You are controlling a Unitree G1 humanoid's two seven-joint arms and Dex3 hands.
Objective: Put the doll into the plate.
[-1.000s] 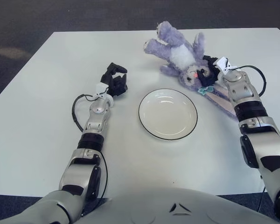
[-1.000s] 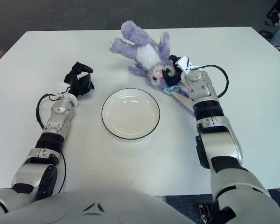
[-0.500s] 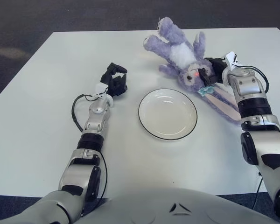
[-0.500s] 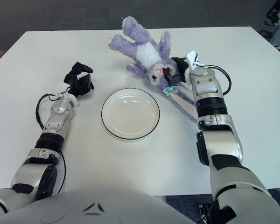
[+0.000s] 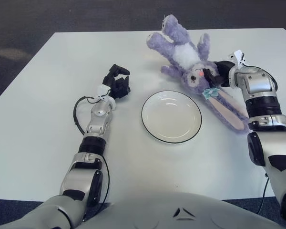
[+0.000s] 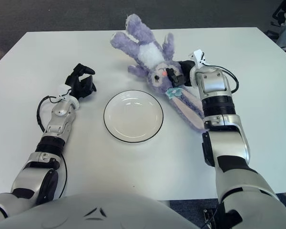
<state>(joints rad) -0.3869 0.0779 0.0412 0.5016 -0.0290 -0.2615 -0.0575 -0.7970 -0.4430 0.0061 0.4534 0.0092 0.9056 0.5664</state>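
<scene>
Now your white table (image 5: 47, 157) was smooth and matte. Your right hand (image 5: 219, 75), fingers pinched on the head of the fluffy purple doll (image 5: 183, 52), had begun to lift it, freeing its long ears; it lay just beyond the glossy round plate (image 5: 171, 117), not in yet. Your left hand (image 5: 117, 83) curled idle left of the plate.

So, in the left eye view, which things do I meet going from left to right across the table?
left robot hand → plate → purple doll → right robot hand, which touches the doll's head.
</scene>
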